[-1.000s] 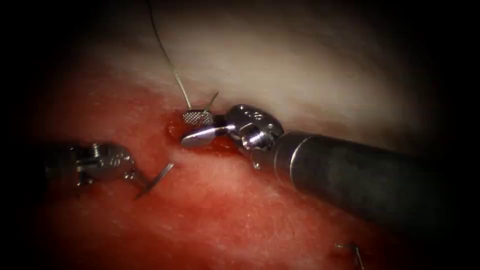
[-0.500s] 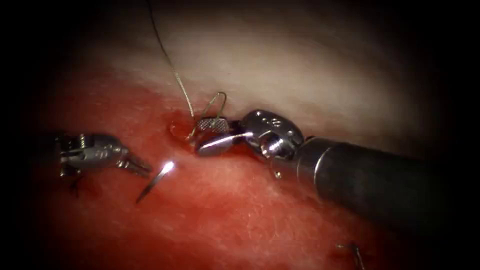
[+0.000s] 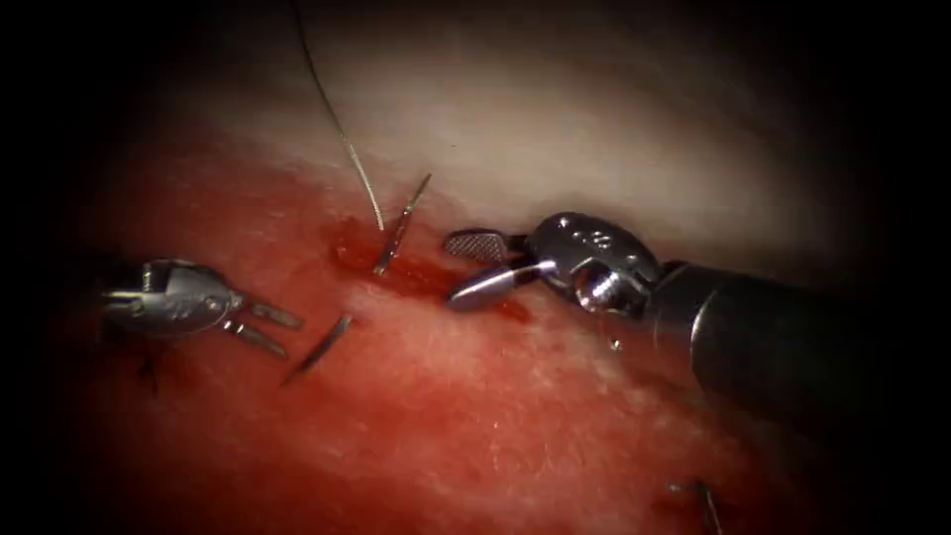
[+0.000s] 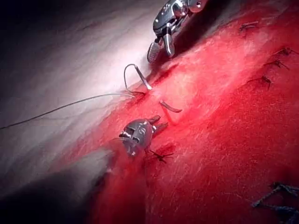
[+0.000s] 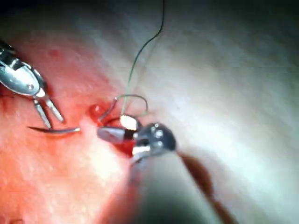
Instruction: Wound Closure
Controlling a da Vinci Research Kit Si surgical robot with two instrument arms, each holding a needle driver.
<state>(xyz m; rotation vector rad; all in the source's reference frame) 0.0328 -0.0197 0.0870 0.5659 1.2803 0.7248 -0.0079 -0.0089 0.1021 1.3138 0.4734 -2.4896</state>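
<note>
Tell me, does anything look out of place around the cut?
The curved steel needle sits in the red-stained tissue unheld: tip out left of the cut, both tools, left and right, open beside it.

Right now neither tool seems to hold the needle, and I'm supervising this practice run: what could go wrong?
The needle sits through the tissue, tip out left of the cut; both the left tool and the right tool are open, so it might slip back. The thread lies loose and could snag.

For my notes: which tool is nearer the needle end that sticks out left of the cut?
The left tool, open and empty, almost beside that needle end; the right tool, also empty, is across the cut.
</note>
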